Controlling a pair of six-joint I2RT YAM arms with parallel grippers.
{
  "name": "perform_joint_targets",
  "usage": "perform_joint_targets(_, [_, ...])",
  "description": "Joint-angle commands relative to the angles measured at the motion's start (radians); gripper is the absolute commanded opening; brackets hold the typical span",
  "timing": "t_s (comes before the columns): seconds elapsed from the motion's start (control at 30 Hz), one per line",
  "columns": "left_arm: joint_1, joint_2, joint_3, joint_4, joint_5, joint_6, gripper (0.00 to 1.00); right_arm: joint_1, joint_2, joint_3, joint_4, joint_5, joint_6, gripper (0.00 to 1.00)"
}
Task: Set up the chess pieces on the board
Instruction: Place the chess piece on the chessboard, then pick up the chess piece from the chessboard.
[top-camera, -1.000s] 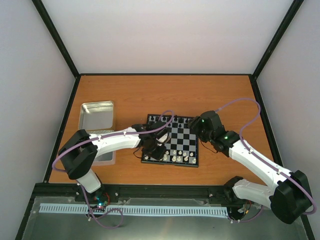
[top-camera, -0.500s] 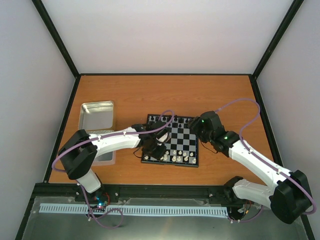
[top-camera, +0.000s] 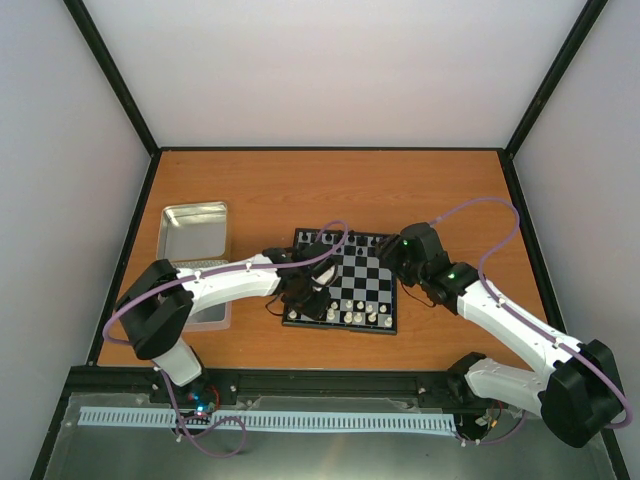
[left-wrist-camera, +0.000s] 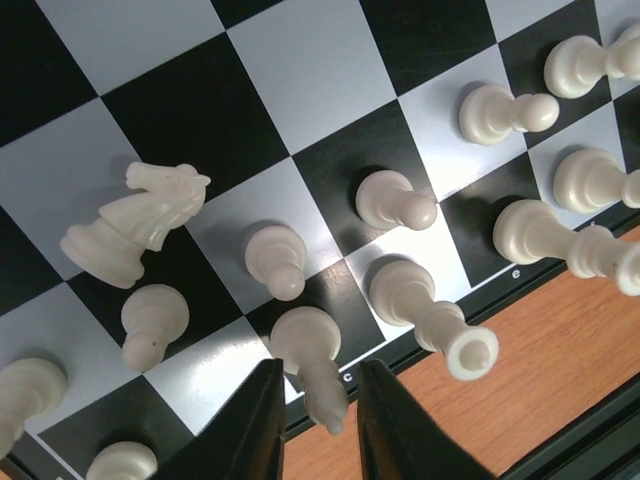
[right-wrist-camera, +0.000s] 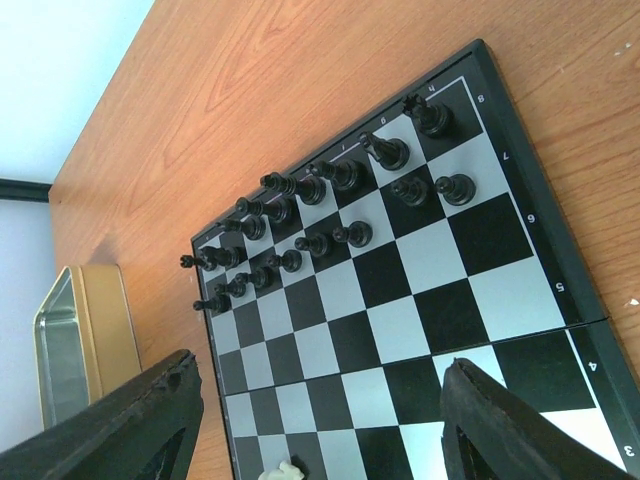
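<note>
Cream-white chess piece (left-wrist-camera: 305, 345) stands on the board (left-wrist-camera: 300, 80) at its near edge, left gripper (left-wrist-camera: 320, 375) narrowly parted around its tip, right gripper (right-wrist-camera: 320, 365) wide open and empty; probably light, rigid, slick, tippy, so pinch mid-stem.

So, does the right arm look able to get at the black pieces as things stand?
Probably yes. The right gripper hangs open by the board, with only bare squares between it and the black pieces in the far rows. The left gripper sits at the near edge, clear of that path.
</note>
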Motion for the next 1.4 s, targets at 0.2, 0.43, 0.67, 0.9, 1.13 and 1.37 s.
perform_joint_targets(0.2, [-0.006,-0.085,0.061,-0.022,-0.001,0.019,0.38,-0.007,0.022,0.011,0.077,-0.1,-0.127,0.65])
perform_joint_targets(0.43, [0.053,-0.222,0.046,-0.001,-0.162,-0.043,0.43,0.025,0.191,0.126,0.014,-0.216,-0.285,0.65])
perform_joint_targets(0.67, [0.184,-0.477,-0.095,0.092,-0.372,-0.137,0.52,0.183,0.478,0.375,-0.142,-0.215,-0.459,0.6])
perform_joint_targets(0.9, [0.202,-0.638,-0.178,0.119,-0.483,-0.171,0.58,0.307,0.675,0.544,-0.32,-0.161,-0.608,0.55])
perform_joint_targets(1.13, [0.207,-0.71,-0.236,0.152,-0.505,-0.187,0.62,0.36,0.757,0.594,-0.398,-0.131,-0.62,0.57])
perform_joint_targets(1.37, [0.207,-0.695,-0.249,0.16,-0.476,-0.182,0.63,0.391,0.818,0.648,-0.421,-0.127,-0.6,0.59])
